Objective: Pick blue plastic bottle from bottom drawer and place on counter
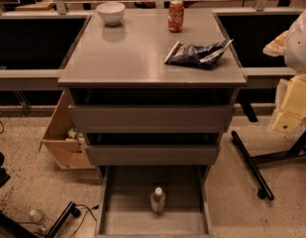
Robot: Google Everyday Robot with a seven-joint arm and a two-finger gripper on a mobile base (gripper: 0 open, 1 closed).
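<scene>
The blue plastic bottle (158, 200), clear with a white cap, stands upright in the middle of the bottom drawer (123, 217), which is pulled open toward me. The two upper drawers are shut. The counter (132, 58) is the grey top of the cabinet. My gripper (291, 108) shows as pale yellow and white parts at the right edge, beside the cabinet above counter height, well away from the bottle and holding nothing that I can see.
On the counter stand a white bowl (111, 12) at back left, a red soda can (176, 16) at back middle and a dark chip bag (197, 53) at right. A cardboard box (63, 143) sits left of the cabinet. Black stand legs (251, 165) lie right.
</scene>
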